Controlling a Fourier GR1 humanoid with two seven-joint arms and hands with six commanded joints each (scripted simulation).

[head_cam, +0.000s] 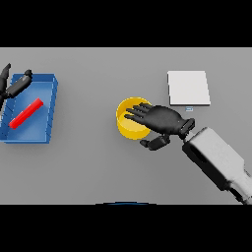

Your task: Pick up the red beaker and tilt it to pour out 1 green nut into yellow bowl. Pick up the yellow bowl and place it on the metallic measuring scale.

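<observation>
Far left of the working hand, the left hand (pixel 15 84) hangs relaxed over a blue tray (pixel 49 106) where the red beaker (pixel 26 113) lies. The right hand (pixel 160 119) reaches, released, across the yellow bowl (pixel 125 123); curl firmly around its rim, then lift toward the measuring scale (pixel 188 87) beyond the wrist.

Right hand (pixel 165 119) dark, glossy; boxy white-grey forearm (pixel 216 160). Left hand (pixel 12 84) dark too.

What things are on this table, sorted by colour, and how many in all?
Red: 1, the red beaker, lying in the bin
Blue: 1, the blue bin
Yellow: 1, the yellow bowl, under the right hand
White-grey: 1, the measuring scale
Total: 4
</observation>
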